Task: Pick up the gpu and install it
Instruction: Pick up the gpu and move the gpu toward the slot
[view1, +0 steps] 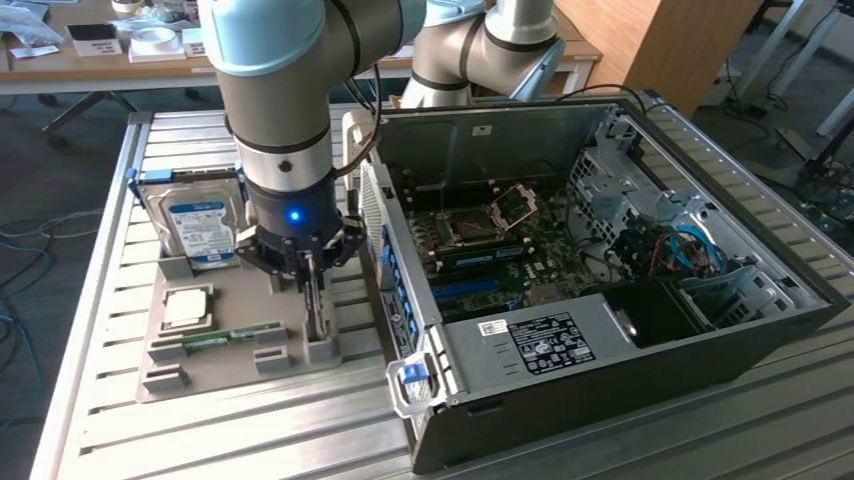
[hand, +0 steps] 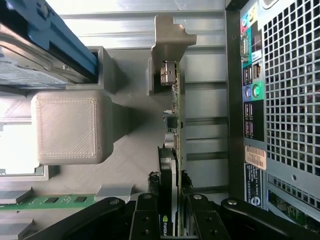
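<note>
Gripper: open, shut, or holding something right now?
Gripper: closed on the gpu, which stands edge-on in the gray tray.

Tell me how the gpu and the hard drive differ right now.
The gpu is a thin slat seen edge-on; the hard drive is a thick silver block with a blue-white label. The gripper is closed on the gpu; the hard drive stands untouched. The gpu stands nearer the computer case than the hard drive. Both stand on edge in the grey holder.

A slatted silver metal table (view1: 240, 440) bears a grey plastic parts tray (view1: 214, 378) beside an open black computer case (view1: 641, 390).
</note>
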